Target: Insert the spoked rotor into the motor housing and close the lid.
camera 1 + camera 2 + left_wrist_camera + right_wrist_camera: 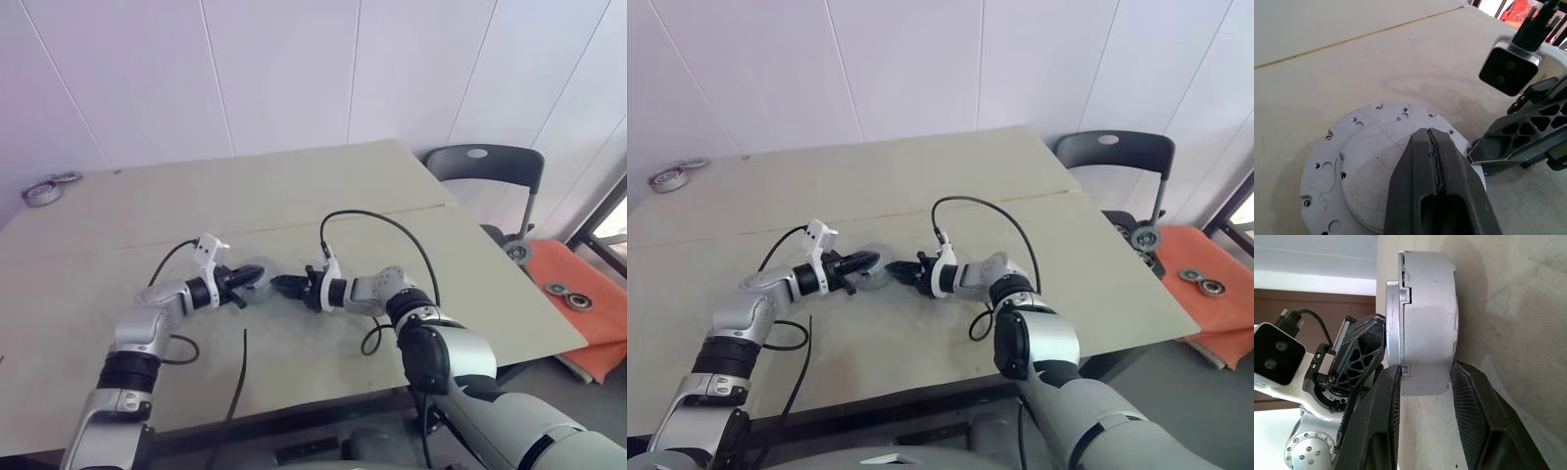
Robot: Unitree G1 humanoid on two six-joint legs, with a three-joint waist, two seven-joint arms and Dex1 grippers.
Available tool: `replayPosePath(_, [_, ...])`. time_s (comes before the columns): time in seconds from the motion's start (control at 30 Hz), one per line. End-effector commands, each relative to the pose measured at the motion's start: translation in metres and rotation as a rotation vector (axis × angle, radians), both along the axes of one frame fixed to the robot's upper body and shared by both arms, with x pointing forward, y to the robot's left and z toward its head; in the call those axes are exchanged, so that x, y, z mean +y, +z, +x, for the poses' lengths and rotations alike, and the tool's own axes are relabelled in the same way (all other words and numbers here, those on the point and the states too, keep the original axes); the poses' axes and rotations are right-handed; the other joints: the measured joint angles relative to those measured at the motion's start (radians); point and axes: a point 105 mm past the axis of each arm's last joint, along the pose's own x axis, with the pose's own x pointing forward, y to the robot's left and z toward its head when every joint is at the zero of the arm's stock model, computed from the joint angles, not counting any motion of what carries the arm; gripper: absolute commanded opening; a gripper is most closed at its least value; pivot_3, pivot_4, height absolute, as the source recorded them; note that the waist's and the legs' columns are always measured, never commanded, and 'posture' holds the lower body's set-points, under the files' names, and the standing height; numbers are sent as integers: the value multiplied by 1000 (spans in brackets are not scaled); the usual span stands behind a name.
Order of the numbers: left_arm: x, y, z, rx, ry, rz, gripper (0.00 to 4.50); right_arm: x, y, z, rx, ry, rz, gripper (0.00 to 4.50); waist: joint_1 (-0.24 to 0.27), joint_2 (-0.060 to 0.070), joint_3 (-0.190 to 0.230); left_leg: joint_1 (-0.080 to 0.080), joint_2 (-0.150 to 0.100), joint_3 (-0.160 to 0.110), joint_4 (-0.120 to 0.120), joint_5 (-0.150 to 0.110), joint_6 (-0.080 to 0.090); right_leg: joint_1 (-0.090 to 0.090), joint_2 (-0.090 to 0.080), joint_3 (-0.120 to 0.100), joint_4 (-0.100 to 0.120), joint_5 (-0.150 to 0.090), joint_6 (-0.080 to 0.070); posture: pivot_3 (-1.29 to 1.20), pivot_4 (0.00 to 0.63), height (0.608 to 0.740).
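Note:
The motor housing (1427,323) is a grey round puck lying on the table between my two arms. Its flat grey lid (1361,161), with small holes around the edge, sits on top. The spoked rotor is hidden. My left gripper (1429,134) is shut, and its joined tips rest on the lid's top face. From the other side my right gripper (1422,377) has its two black fingers closed on the housing's near edge, one against the lid side and one against the underside. The head view shows both grippers meeting at the housing (257,279).
Metal rings (44,189) lie at the table's far left corner. A dark chair (485,171) stands beyond the right edge, by an orange mat (578,323) with bearings on it. Black cables (240,372) trail over the table's near part.

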Motion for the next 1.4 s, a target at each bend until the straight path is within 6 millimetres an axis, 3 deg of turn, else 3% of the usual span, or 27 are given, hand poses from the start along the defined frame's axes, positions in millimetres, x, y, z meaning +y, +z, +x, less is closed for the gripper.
replayPosePath(0.03, [-4, -10, -3, 33, -20, 36, 0, -17, -28, -7, 60, -21, -131, 1408, 1, 0, 0, 0, 0, 0, 0, 0, 0, 0, 0, 0, 0, 0, 0, 0, 0, 740])
replayPosePath(0.67, [-2, -10, -6, 22, -7, 32, 0, -12, -27, -12, 28, 47, -147, 1216, 0, 2, 1, 0, 0, 0, 0, 0, 0, 3, 0, 0, -2, -1, -2, 0, 0, 740])
replayPosePath(0.97, [-2, -10, -6, 20, -5, 31, 0, -10, -25, -15, 131, -2, -64, 1216, 4, 2, 0, -1, 0, -1, -3, 0, 0, -1, -1, -1, -4, 0, 0, 0, 0, 740])
replayPosePath(1.4, [-3, -10, -8, 15, -10, 34, 0, -19, -38, -7, -47, 36, -251, 1210, 12, 3, 1, 1, 0, 0, -3, 0, 0, 6, 0, -1, -7, -1, -2, 0, 0, 740])
